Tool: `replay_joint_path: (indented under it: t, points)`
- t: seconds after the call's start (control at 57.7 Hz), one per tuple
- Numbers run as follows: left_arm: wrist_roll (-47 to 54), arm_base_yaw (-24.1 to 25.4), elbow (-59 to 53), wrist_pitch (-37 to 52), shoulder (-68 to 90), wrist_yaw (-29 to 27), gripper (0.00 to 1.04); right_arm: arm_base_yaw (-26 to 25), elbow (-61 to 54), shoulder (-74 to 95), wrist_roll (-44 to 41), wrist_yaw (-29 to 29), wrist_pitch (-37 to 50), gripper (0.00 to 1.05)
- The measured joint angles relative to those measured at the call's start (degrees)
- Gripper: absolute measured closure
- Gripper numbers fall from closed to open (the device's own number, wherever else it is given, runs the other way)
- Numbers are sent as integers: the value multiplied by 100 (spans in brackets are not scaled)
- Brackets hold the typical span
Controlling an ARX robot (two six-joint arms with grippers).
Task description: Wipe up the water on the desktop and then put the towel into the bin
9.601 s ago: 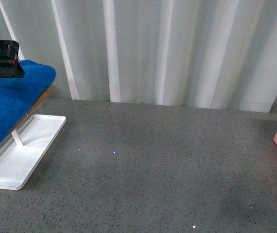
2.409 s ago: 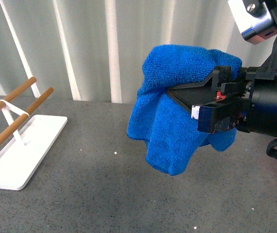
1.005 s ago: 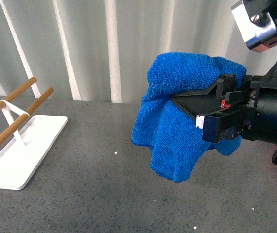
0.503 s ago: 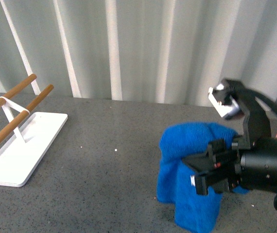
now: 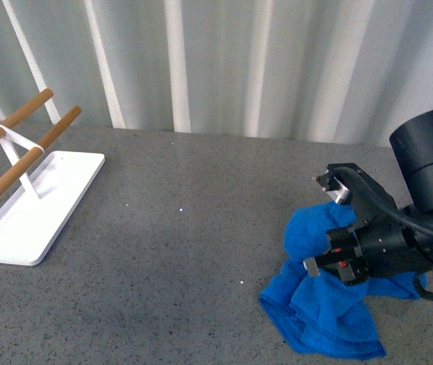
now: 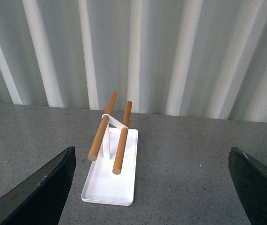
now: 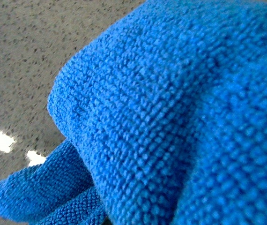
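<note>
**Item 1: the towel** (image 5: 329,313). Blue terry cloth, crumpled in a heap flat on the desktop (image 5: 201,251). It lies well apart from the white tray (image 5: 7,242), on the side of the tray away from its wooden rails (image 5: 26,163). The right wrist view is filled with its ribbed pile at close range.

**Item 2: right gripper** (image 5: 324,262). Low over the heap, fingers buried in the cloth and clenched on a fold of it, as far as the front view shows.

**Item 3: left gripper** (image 6: 152,157). Fingers spread wide, grasping nothing. It faces the tray (image 6: 110,187) from a distance.

**Item 4: the bin.** Not visible in any current view.

**Item 5: water.** No puddle can be made out, only a few bright specks on the desktop between the tray and the towel.

**Change noted.** One second ago the towel hung bunched in the air from the right gripper. Half a second ago it was draping down toward the surface. It is now pressed onto the desktop, farther from the tray than before.

**Reading.** The carry appears to be over and the wiping stroke looks ready to start. The bin step is not yet done.
</note>
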Motion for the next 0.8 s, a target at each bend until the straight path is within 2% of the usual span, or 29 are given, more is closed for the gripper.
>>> replay_joint_path:
  t: [0.243, 0.468, 0.607, 0.797]
  points:
    - [0, 0, 0, 0, 0, 0, 7, 269, 1401, 737, -90, 463, -599, 100]
    - [0, 0, 0, 0, 0, 0, 7, 686, 2240, 1167, 0, 568, -756, 100]
    - [0, 0, 0, 0, 0, 0, 7, 1130, 2343, 1235, 79, 444, -719, 100]
    - [0, 0, 0, 0, 0, 0, 7, 1423, 1996, 1115, 236, 136, -514, 100]
